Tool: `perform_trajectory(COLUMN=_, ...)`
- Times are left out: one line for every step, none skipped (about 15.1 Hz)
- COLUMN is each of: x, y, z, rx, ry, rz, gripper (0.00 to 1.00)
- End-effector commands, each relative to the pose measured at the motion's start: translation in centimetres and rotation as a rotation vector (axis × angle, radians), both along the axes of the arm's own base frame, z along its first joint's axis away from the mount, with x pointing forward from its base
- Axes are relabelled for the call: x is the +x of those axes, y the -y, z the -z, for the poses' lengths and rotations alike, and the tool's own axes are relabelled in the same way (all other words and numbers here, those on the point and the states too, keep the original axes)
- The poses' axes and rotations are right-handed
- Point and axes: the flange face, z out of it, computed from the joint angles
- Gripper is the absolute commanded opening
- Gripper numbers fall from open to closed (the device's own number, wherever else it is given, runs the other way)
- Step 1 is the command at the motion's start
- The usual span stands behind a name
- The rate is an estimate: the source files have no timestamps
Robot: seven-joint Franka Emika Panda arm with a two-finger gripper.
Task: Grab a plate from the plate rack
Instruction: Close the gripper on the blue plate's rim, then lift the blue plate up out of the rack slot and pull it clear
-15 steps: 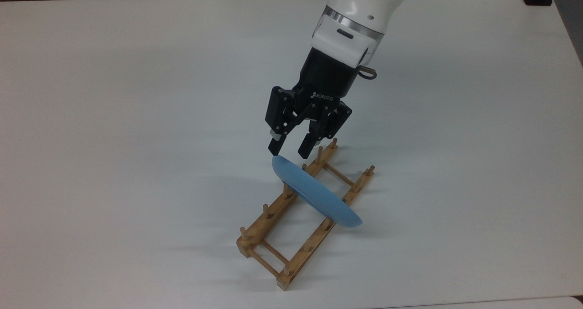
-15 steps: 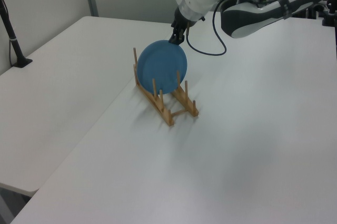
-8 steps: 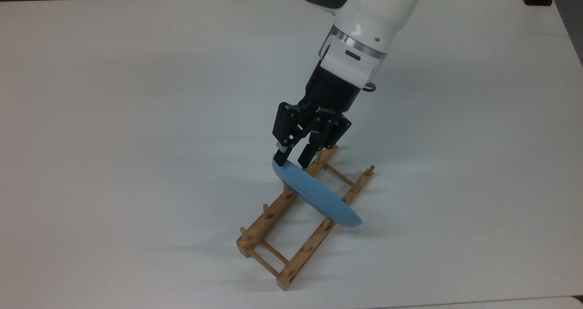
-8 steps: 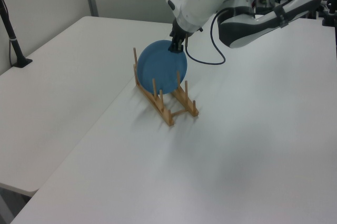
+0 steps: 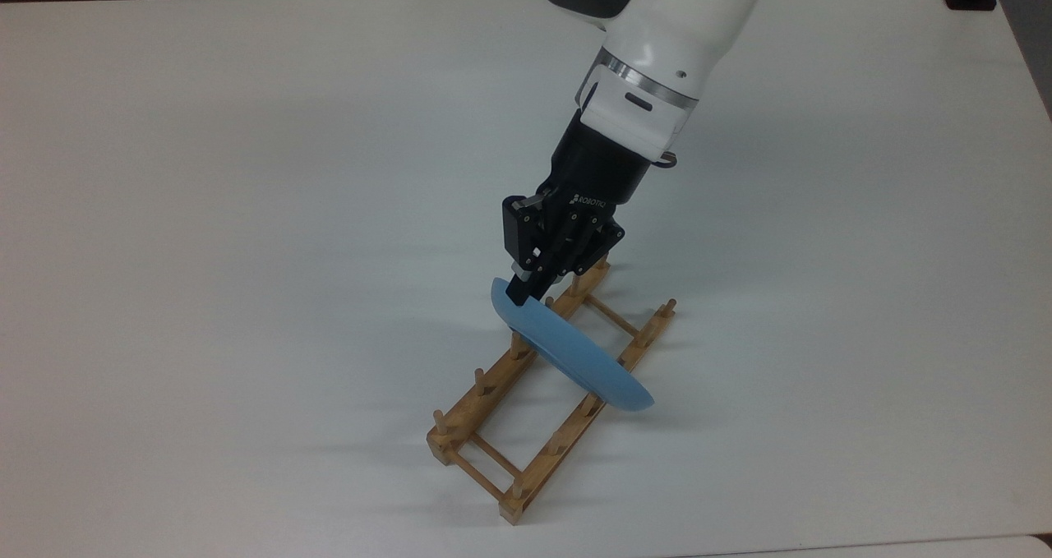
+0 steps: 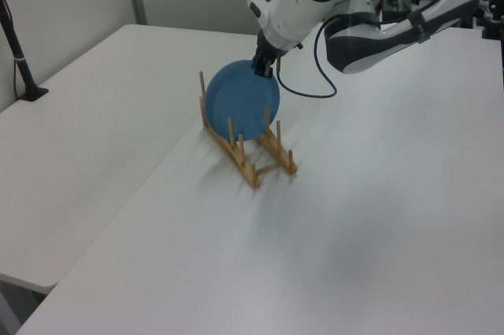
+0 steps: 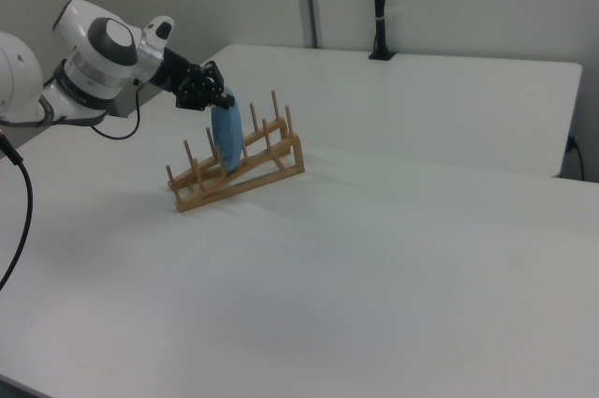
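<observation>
Gripper [image 5: 527,293] fingers drawn together, clamped on upper rim of the plate [image 5: 575,352]; fingers nearly closed with only the thin rim between them. In the left view gripper [image 6: 262,68] sits on the plate's [image 6: 240,102] top edge, toward the left view's right. In the right view gripper [image 7: 217,98] is at the top of the plate [image 7: 226,139], which shows edge-on.

Plate hangs straight below the fingertips, standing on edge, light blue, round, still seated in the plate rack [image 5: 526,402] between its pegs. It crosses both rails, slightly tilted. Lower edge down in the rack, well below the gripper.

Rack is light-brown wood, ladder shape, two rails with upright pegs and thin crossbars. It runs from just under the gripper away toward the top view's lower left. In the left view rack [image 6: 250,154] lies below the gripper; in the right view rack [image 7: 241,169] spreads either side beneath it.

Rack rests on the white table [image 5: 246,213]. White arm [image 5: 657,40] slants up from the gripper toward the top view's upper right.
</observation>
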Motion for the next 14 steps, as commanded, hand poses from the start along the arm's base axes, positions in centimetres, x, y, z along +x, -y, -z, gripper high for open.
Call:
perform_trajectory(x=0.2, y=-0.3, z=-0.5, rx=-0.011, ry=0.030, rz=0.001, gripper=0.12)
perform_trajectory(x=0.2, y=-0.1, z=-0.6, rx=-0.012, ry=0.032, rz=0.002, gripper=0.12)
perform_trajectory(x=0.2, y=-0.1, z=-0.6, rx=-0.018, ry=0.033, rz=0.001, gripper=0.11)
perform_trajectory(x=0.2, y=-0.1, z=-0.8, rx=-0.018, ry=0.036, rz=0.000, gripper=0.10)
perform_trajectory(x=0.2, y=-0.1, z=-0.9, rx=-0.019, ry=0.037, rz=0.001, gripper=0.10)
perform_trajectory(x=0.2, y=0.0, z=-1.0, rx=-0.018, ry=0.039, rz=0.002, gripper=0.09)
perform_trajectory(x=0.2, y=0.1, z=-1.1, rx=-0.019, ry=0.041, rz=0.002, gripper=0.09)
perform_trajectory(x=0.1, y=0.1, z=-1.3, rx=-0.018, ry=0.044, rz=0.002, gripper=0.09)
perform_trajectory(x=0.1, y=0.2, z=-1.6, rx=-0.020, ry=0.047, rz=0.005, gripper=0.09)
perform_trajectory(x=0.0, y=0.3, z=-2.0, rx=-0.020, ry=0.054, rz=0.003, gripper=0.09)
perform_trajectory(x=-0.1, y=0.3, z=-2.5, rx=-0.019, ry=0.060, rz=0.002, gripper=0.09)
perform_trajectory(x=-0.1, y=0.4, z=-2.9, rx=-0.017, ry=0.067, rz=0.005, gripper=0.09)
perform_trajectory(x=-0.3, y=0.5, z=-3.8, rx=-0.011, ry=0.078, rz=0.005, gripper=0.09)
perform_trajectory(x=-0.4, y=0.7, z=-4.3, rx=-0.008, ry=0.085, rz=0.007, gripper=0.09)
